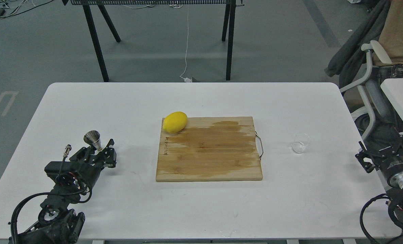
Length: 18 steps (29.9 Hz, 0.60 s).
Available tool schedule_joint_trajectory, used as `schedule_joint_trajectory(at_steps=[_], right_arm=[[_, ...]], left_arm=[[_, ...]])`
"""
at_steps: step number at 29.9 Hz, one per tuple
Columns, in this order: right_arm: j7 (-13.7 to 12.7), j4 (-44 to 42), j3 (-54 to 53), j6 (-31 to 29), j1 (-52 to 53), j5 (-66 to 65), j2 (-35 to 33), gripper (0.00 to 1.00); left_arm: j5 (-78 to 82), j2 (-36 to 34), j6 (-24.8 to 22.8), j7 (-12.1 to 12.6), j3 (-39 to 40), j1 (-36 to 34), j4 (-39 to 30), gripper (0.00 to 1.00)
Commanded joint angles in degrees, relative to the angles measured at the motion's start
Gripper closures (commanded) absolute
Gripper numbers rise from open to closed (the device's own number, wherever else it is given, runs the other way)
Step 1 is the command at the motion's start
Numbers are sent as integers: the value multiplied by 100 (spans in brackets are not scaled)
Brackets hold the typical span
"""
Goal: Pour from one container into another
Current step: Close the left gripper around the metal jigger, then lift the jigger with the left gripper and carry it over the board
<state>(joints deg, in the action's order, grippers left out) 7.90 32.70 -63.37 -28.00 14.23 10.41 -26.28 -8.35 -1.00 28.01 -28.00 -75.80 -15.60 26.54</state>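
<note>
The left arm [69,176] is matte black and boxy, with looping black cables, a silver threaded connector at its ten o'clock and a reddish ring inside one joint. The right arm [396,173] is black too, showing a bright silver collar, white lettering too small to read, and a black cable loop at its seven o'clock.

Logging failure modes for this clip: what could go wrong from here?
The left gripper holds the steel jigger by its narrow end; a nudge could knock it loose. The clear glass cup is far off on the right and hard to see against the white table, so the right gripper may misjudge its grasp.
</note>
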Motion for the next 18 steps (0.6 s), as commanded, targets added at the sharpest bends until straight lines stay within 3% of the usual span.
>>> schedule_joint_trajectory(at_steps=[1, 5, 8, 13, 18], right_arm=[[1, -1, 0, 0, 0, -4, 0, 0], [1, -1, 0, 0, 0, -4, 0, 0], [1, -1, 0, 0, 0, -4, 0, 0], [1, -1, 9, 0, 0, -4, 9, 0], [1, -1, 0, 0, 0, -4, 9, 0]], left_arm=[[0, 3, -1, 0, 13, -13, 0, 72], [0, 3, -1, 0, 13, -13, 9, 88], [0, 3, -1, 0, 13, -22, 9, 95], [-9, -32, -1, 0, 171, -92, 88, 95], [-18, -207, -1, 0, 381, -794, 88, 95]])
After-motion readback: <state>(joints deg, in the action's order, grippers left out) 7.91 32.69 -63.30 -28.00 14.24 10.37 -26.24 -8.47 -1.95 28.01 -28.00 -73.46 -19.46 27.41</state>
